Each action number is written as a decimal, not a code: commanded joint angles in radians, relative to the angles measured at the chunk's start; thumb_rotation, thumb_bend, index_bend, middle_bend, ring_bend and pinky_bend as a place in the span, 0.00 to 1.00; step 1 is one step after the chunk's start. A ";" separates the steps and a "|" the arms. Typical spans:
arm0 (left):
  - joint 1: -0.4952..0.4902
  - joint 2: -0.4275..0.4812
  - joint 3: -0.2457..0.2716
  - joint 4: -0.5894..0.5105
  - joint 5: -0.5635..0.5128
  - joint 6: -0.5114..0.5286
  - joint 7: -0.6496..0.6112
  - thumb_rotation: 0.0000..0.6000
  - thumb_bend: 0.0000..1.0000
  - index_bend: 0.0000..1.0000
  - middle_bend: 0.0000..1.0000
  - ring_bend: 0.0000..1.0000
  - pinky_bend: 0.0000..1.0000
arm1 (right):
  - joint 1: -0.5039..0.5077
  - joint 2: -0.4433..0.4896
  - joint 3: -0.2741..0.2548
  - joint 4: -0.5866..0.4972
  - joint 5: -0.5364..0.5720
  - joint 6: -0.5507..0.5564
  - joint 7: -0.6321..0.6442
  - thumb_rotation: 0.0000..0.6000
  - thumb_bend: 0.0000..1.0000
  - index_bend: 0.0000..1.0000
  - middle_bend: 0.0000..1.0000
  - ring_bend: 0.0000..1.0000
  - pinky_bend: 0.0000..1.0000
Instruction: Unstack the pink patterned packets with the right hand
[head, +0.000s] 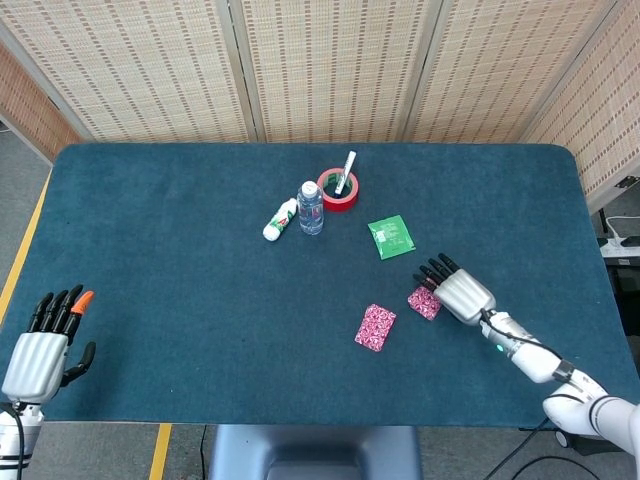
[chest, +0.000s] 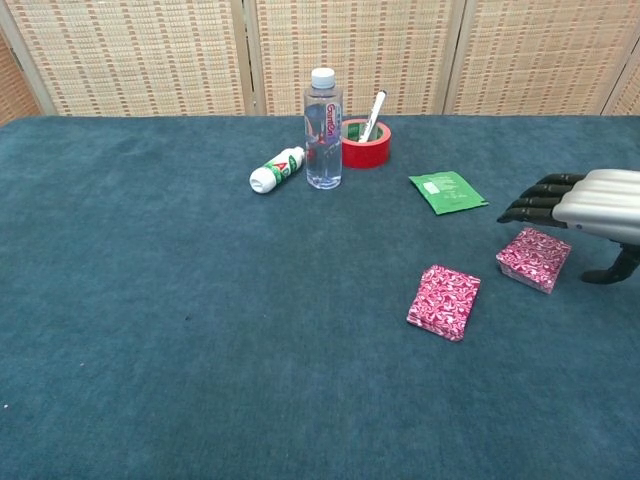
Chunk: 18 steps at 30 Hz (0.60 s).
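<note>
Head view shows the left hand (head: 38, 352) empty with fingers apart at the tabletop's near left corner, a marker (head: 347, 171) standing inside the red tape roll (head: 338, 191), two pink packets (head: 376, 327) (head: 424, 302) lying separate, and the right hand (head: 460, 293) open, holding nothing.

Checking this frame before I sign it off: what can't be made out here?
- Right hand: the chest view's right edge cuts off its wrist.
- Left hand: absent from chest view; the head view's bottom edge cuts off its arm.
- Print on the green packet and small white bottle: too small to read.
- Whether either pink packet is single or several: unclear.
</note>
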 joint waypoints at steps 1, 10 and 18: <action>0.000 0.001 -0.002 0.003 -0.003 0.000 -0.005 1.00 0.46 0.00 0.00 0.00 0.00 | 0.001 -0.018 0.001 0.019 -0.006 0.005 -0.002 1.00 0.19 0.12 0.11 0.00 0.00; -0.003 0.002 -0.002 0.008 -0.004 -0.005 -0.014 1.00 0.46 0.00 0.00 0.00 0.00 | 0.000 -0.041 0.005 0.044 -0.018 0.033 0.016 1.00 0.19 0.22 0.20 0.02 0.00; -0.003 0.000 -0.001 0.009 0.000 -0.003 -0.012 1.00 0.46 0.00 0.00 0.00 0.00 | 0.007 -0.046 0.005 0.045 -0.016 0.021 0.013 1.00 0.19 0.22 0.20 0.02 0.00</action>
